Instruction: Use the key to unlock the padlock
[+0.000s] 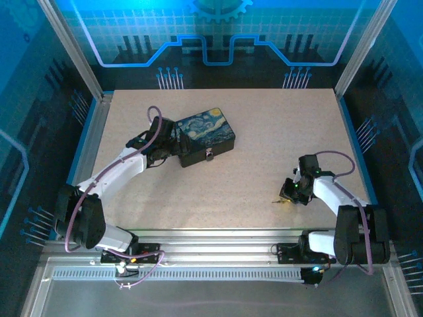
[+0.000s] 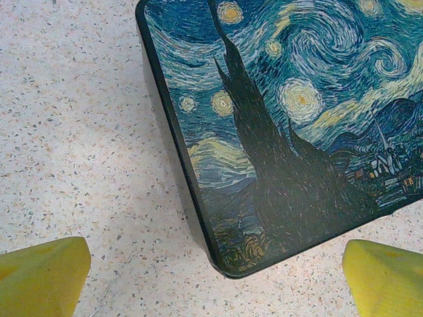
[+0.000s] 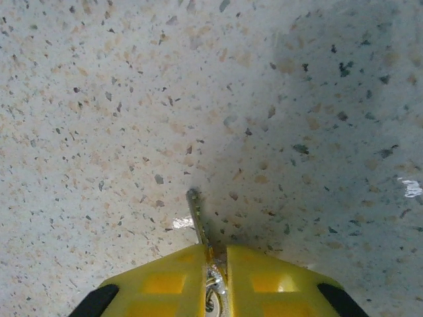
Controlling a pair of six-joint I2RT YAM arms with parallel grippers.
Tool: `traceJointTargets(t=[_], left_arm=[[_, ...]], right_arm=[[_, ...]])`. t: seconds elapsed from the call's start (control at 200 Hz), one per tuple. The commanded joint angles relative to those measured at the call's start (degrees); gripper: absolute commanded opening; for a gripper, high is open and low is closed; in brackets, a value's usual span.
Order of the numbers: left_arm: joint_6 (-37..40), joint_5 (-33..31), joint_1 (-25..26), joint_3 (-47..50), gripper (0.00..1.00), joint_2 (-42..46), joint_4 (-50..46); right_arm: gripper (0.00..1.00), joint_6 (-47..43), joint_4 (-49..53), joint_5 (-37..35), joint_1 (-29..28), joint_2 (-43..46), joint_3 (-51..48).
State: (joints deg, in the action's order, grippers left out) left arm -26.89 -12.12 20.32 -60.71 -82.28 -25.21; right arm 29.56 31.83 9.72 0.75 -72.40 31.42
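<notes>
Speckled beige tabletop (image 1: 264,172) under both arms. Right gripper (image 3: 215,254) clenched on the thin dark grey metal key (image 3: 196,214) — blade juts ahead of its yellow fingertips. Left gripper (image 2: 213,277) spread wide — a corner of the Starry-Night-painted rectangular box (image 2: 277,132) lies between its fingers; small padlock (image 1: 209,156) beyond, on the box's side.

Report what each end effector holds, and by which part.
Right end effector: the key, pinched at its head end, blade protruding. Left end effector: nothing, open.
</notes>
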Motion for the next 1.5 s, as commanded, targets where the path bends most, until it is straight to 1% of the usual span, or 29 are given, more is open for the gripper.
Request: traceJointTargets(t=[0.0,0.09,0.3,0.405,0.465,0.525,0.62,0.7,0.805,0.825,0.875,0.925,1.096,1.166,1.281,1.356,1.381,1.496], left_arm=[[1.0,0.3,0.4,-1.5,0.99,0.5,-0.8],[1.1,0.2,0.4,-1.7,0.99,0.4,-0.8],[2.0,1.5,0.4,-2.4,0.99,0.6,-1.8],[3.3,5.1,0.4,-2.6,0.98,0.9,-2.1],[4.5,9.3,0.8,-2.7,0.97,1.0,-1.8],[5.9,14.4,1.1,-3.0,0.96,1.0,-1.4],[8.2,26.5,1.2,-4.2,0.9,0.4,-0.9],[8.6,34.8,1.4,-5.2,0.83,-0.5,-0.3],[7.7,42.8,1.4,-5.5,0.75,-1.2,2.7],[7.4,44.0,1.3,-5.3,0.73,-1.2,3.7],[6.4,47.6,1.4,-4.8,0.71,-1.0,6.4],[5.5,49.7,1.4,-4.4,0.69,-0.7,8.6],[4.7,53.5,1.3,-2.9,0.61,0.0,12.4],[4.8,54.6,1.4,-2.6,0.55,-0.5,12.8],[4.7,54.1,1.3,-2.0,0.51,-1.1,13.2],[4.3,54.6,1.3,-1.7,0.48,-1.5,14.3],[4.2,54.9,1.4,-1.5,0.45,-1.5,14.7],[4.0,55.2,1.3,-1.5,0.42,-2.1,15.4]], right_arm=[[0.12,-0.6,-0.1,1.2,-0.6,-0.8,-0.4],[0.06,-1.3,-0.1,1.8,-0.7,-1.7,0.0],[0.04,-3.7,-1.7,3.6,-1.5,-0.2,1.0],[0.03,-4.4,-2.9,7.1,-2.1,1.9,3.0],[0.03,-4.8,-4.9,10.6,-3.0,3.1,4.3],[0.03,-5.7,-7.8,15.7,-4.5,3.7,5.9],[0.03,-7.6,-12.6,24.4,-8.1,2.4,9.6],[0.03,-10.2,-14.6,28.9,-12.1,-0.6,14.0],[0.04,-13.7,-17.6,35.6,-16.9,-5.1,18.6],[0.04,-14.5,-17.8,36.8,-17.6,-6.1,20.7],[0.04,-16.7,-17.8,39.8,-19.4,-8.3,23.4],[0.04,-18.5,-17.4,42.1,-20.7,-10.4,25.9],[0.03,-21.2,-14.4,47.2,-22.4,-17.3,34.1],[0.01,-22.9,-12.1,48.7,-23.2,-19.7,36.9],[0.01,-24.4,-9.4,49.0,-24.5,-22.3,39.7],[0.01,-24.1,-9.5,49.1,-25.1,-22.9,40.4],[0.01,-24.0,-9.4,48.8,-25.2,-23.0,40.4],[0.02,-23.8,-9.5,48.8,-25.4,-23.5,41.0]])
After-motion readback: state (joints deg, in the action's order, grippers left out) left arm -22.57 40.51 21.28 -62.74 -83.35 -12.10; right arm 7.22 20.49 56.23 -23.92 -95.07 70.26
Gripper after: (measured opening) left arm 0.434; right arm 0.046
